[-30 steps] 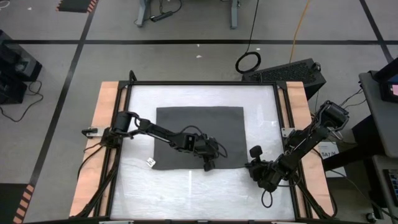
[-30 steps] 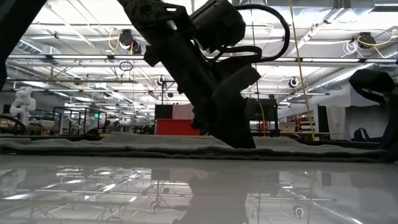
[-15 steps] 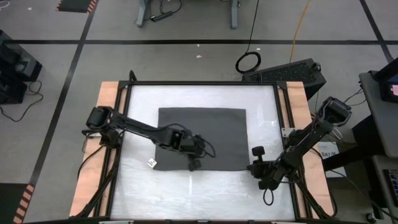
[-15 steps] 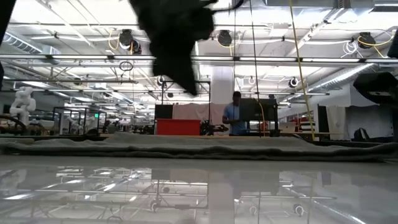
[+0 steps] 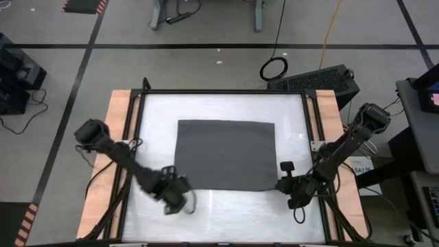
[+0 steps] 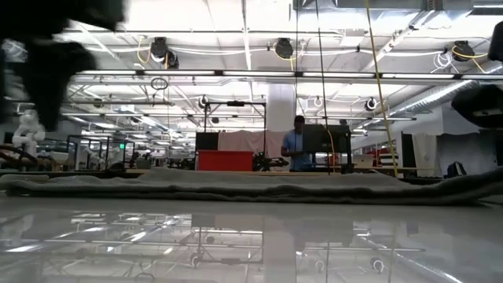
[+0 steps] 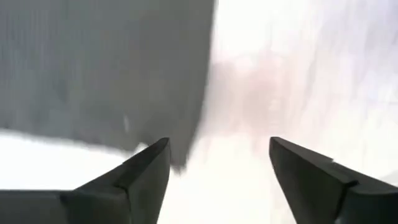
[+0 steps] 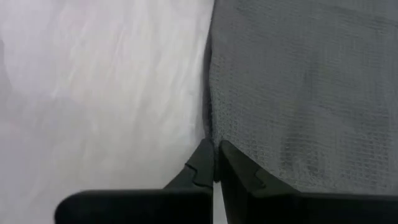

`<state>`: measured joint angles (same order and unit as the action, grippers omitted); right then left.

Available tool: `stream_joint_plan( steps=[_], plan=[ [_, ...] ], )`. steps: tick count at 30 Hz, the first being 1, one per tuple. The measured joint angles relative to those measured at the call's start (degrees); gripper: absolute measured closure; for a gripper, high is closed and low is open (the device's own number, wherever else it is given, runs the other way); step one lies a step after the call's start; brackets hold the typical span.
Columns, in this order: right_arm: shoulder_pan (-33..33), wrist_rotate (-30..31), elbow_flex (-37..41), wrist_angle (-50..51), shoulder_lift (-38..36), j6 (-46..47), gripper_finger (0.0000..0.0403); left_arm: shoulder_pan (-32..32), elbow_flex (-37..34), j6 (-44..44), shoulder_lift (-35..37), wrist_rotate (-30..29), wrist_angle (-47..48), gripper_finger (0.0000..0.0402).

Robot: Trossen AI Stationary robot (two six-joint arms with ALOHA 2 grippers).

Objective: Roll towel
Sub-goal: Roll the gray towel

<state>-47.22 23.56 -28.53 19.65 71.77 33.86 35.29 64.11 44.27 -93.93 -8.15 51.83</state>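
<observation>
The dark grey towel [image 5: 226,154] lies spread flat on the white table top, and in the low view it is a low band [image 6: 251,185]. My left gripper [image 5: 180,200] hovers open over bare table just off the towel's near left corner [image 7: 180,152], touching nothing; its fingers [image 7: 219,146] have only the table between them. My right gripper [image 5: 281,185] is shut at the towel's near right corner. My right gripper has its two fingers closed together on the towel's right edge [image 8: 211,134], close to the near corner. They reach it low over the table from the near right side. One layer or several, I cannot tell. The cloth around them lies flat on the table.
A black frame [image 5: 219,92] and wooden side boards [image 5: 116,137] border the table. Bare white surface [image 5: 233,213] lies between the towel and the near edge. In the room beyond the far edge stands a person [image 6: 296,149].
My left gripper has risen off the towel's near edge and swung toward the table's left and near edges, ending beside the near left corner. My right gripper has drifted slightly toward the right edge. The towel has slid a little toward the right and near edges, staying flat.
</observation>
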Motion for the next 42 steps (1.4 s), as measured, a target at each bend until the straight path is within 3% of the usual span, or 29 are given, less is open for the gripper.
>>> stream_joint_plan(
  steps=[6,13,19,24,31,38,42],
  plan=[
    [0.00,0.50,0.00,0.53,-0.75,-0.01,0.0403,7.90,-2.52,3.37,1.78,-5.24,-1.88,0.0121],
    [0.00,0.50,0.00,0.43,-0.75,0.64,0.0403,7.39,-6.15,5.44,1.71,-6.08,-5.08,0.0157],
    [0.00,0.51,0.00,0.42,-0.75,1.14,0.0402,7.43,-7.53,9.31,1.71,-14.29,-4.85,0.0158],
    [0.00,0.45,0.00,0.37,-0.75,2.90,0.0402,8.04,-7.48,9.02,1.71,-13.49,-7.58,0.0125],
    [0.00,0.30,-0.01,-0.25,-0.75,3.11,0.0402,8.16,-7.44,-7.08,1.53,-11.43,-4.67,0.0095],
    [0.00,0.30,-0.02,-0.83,-0.75,3.57,0.0402,6.92,-10.80,-3.33,1.32,-13.78,-6.48,0.0093],
    [0.00,0.30,-0.02,-1.08,-0.75,3.50,0.0402,7.38,-15.56,-1.26,1.34,-11.35,-16.00,0.0093]
  ],
)
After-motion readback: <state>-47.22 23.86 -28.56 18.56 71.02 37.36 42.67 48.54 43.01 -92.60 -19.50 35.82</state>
